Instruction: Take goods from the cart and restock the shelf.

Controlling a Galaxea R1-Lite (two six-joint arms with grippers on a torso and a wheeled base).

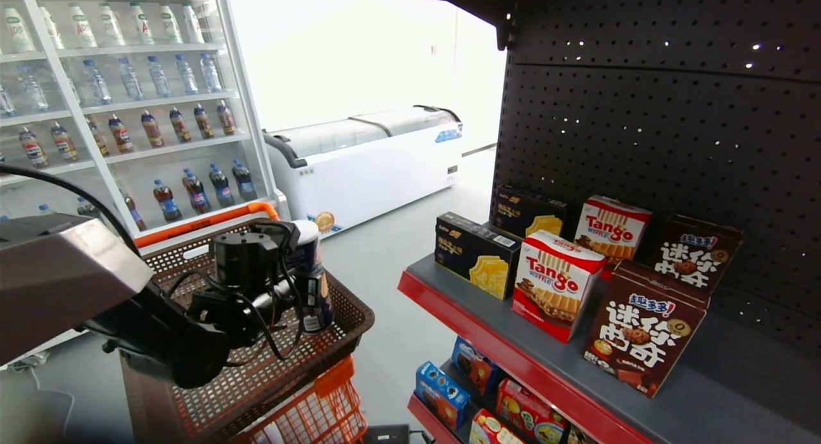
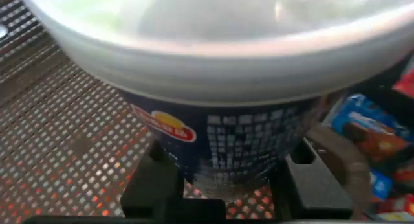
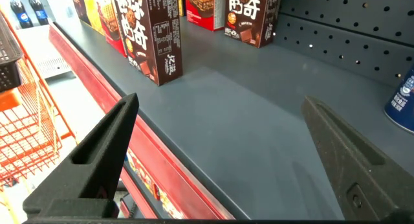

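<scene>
Left gripper [image 2: 229, 185] clamped on the blue canister [image 1: 314, 271], upright over the cart [image 1: 349, 315] basket. Right gripper [image 3: 220, 101] wide, empty, over bare shelf [image 1: 718, 392] beside the brown boxes [image 3: 152, 36]. Lift clear of the rim, carry level, set upright in that gap.

We spell out none of the print, only where it stands; bold red lettering on the white-and-red wafer boxes [image 1: 557, 289]; large white characters on the brown boxes [image 1: 643, 332]; small pale print on the black boxes [image 1: 476, 251]; a red-and-yellow badge and fine white print on the dark blue can [image 2: 233, 140].
</scene>
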